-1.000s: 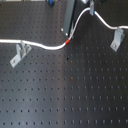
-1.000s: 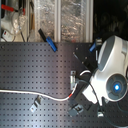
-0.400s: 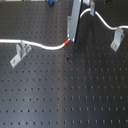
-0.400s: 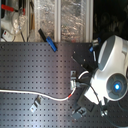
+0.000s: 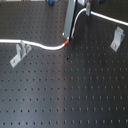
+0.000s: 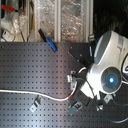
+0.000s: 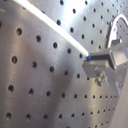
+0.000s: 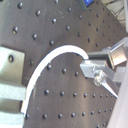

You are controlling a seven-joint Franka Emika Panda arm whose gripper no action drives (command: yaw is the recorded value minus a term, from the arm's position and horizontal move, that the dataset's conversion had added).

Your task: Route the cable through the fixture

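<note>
In the first wrist view, a white cable (image 7: pixel 55 31) runs slantwise over a dark perforated board (image 7: pixel 35 85) and ends at the metal gripper (image 7: pixel 92 64) fingertip, which pinches it.

The perforated board (image 5: pixel 75 95) looks like matt black metal. The cable (image 5: pixel 45 46) has smooth white plastic-looking sheathing with 1 red-orange tape band (image 5: pixel 67 43). 2 brackets (image 5: pixel 20 53) (image 5: pixel 117 38) look like dull grey metal. The arm's shell (image 6: pixel 107 55) is glossy white plastic.
</note>
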